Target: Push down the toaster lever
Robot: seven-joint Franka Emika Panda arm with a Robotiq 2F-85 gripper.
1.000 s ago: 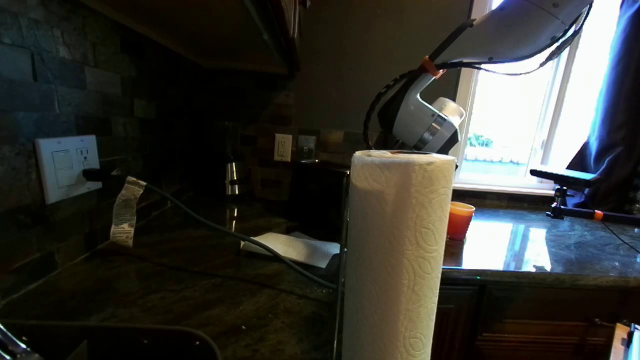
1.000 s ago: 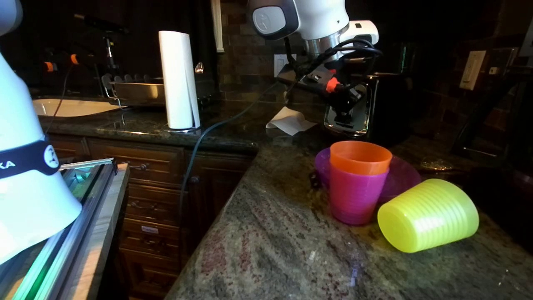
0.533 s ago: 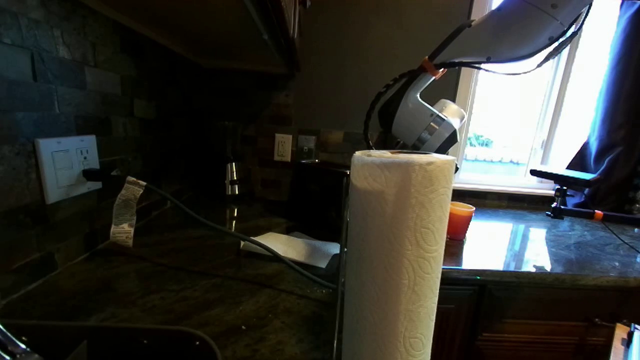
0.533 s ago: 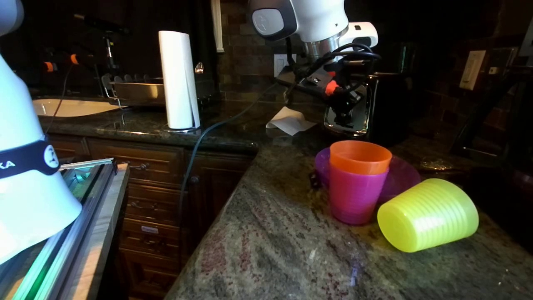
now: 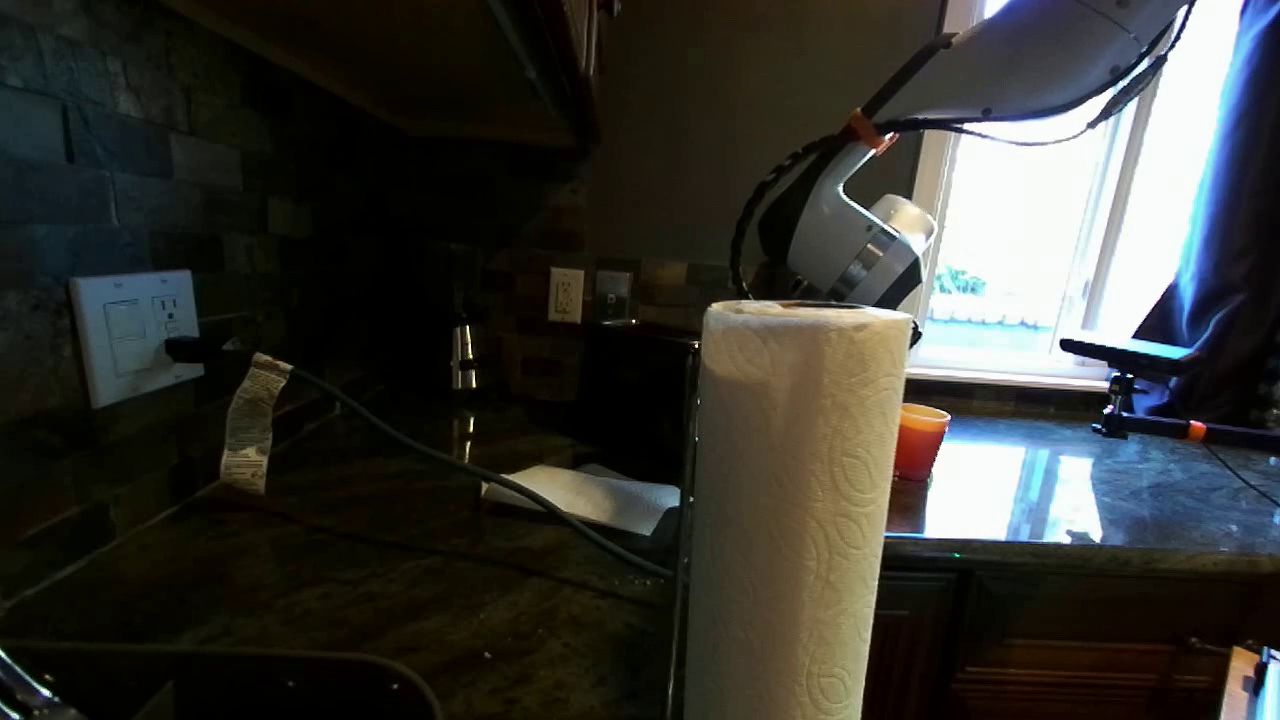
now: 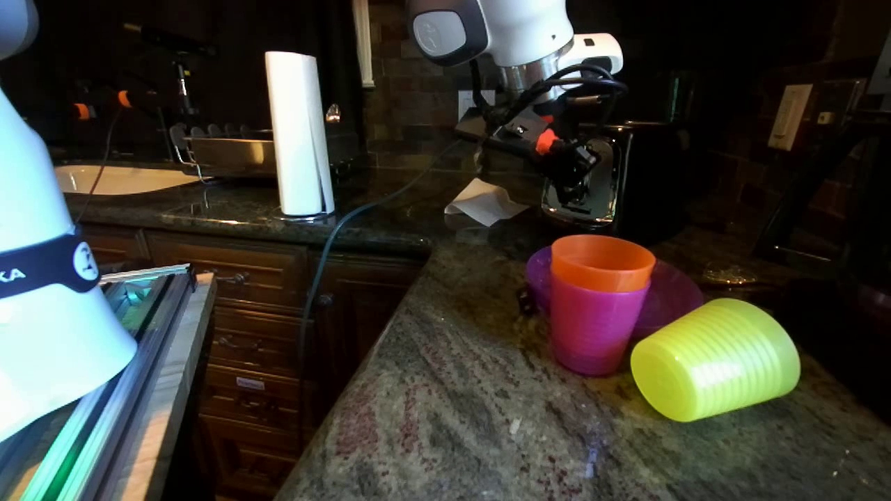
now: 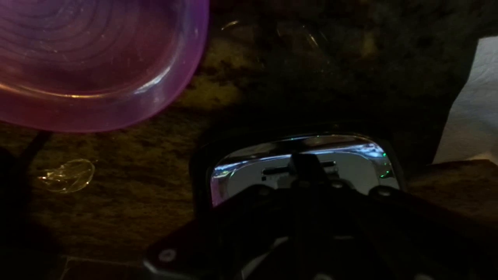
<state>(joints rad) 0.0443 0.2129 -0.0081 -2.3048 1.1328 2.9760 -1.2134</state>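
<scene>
The toaster stands on the counter with a shiny silver end panel (image 6: 600, 207) and a dark body. In the wrist view its end panel (image 7: 360, 167) shows a dark horizontal slot. In an exterior view its dark side (image 5: 635, 395) is partly behind the paper towel roll. My gripper (image 6: 575, 189) is shut and empty, tilted down in front of the end panel. In the wrist view the fingertips (image 7: 308, 167) overlap the panel's middle and cover part of the slot. Contact cannot be told. The lever cannot be made out clearly; the fingers and the dark hide that area.
A paper towel roll (image 5: 795, 520) stands on the counter, also in an exterior view (image 6: 299, 136). A paper sheet (image 6: 484, 202) lies beside the toaster. Stacked orange and pink cups (image 6: 598, 313), a purple plate (image 6: 679, 296) and a tipped yellow cup (image 6: 717, 362) are in front. A cord (image 6: 376, 202) crosses the counter.
My gripper dipped very slightly, then shifted a little up and away from the toaster's end panel. The toaster, cups and paper have not moved.
</scene>
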